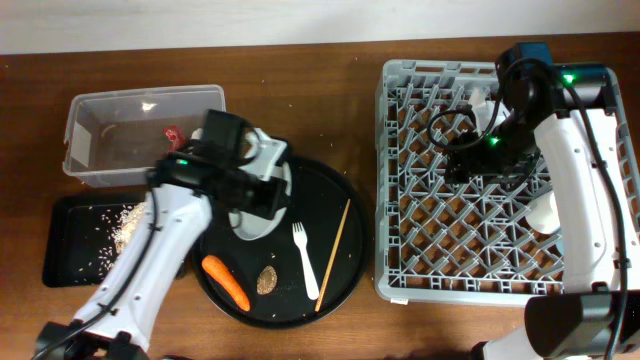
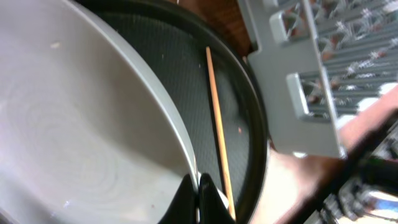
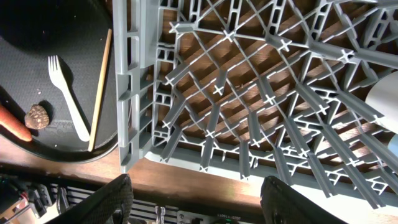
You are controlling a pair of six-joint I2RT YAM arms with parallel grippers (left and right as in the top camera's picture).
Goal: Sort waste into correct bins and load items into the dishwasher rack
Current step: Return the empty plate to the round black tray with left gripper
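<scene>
My left gripper (image 2: 199, 194) is shut on the rim of the white round dish (image 2: 74, 137), which it holds tilted over the round black tray (image 1: 345, 225); in the overhead view the dish (image 1: 252, 224) is partly hidden by the gripper (image 1: 258, 192). On that tray lie the carrot (image 1: 226, 283), the brown pit (image 1: 267, 279), the white fork (image 1: 304, 258) and the chopstick (image 1: 334, 250). My right gripper (image 3: 202, 202) is open and empty above the grey rack (image 1: 440, 250). A white cup (image 1: 545, 212) sits in the rack.
The clear tub (image 1: 100, 110) at the back left holds the red wrapper (image 1: 174, 133). The shallow black rectangular tray (image 1: 65, 255) at the front left holds grainy food scraps (image 1: 125, 220). The round tray's edge lies close to the rack's left wall (image 3: 127, 93).
</scene>
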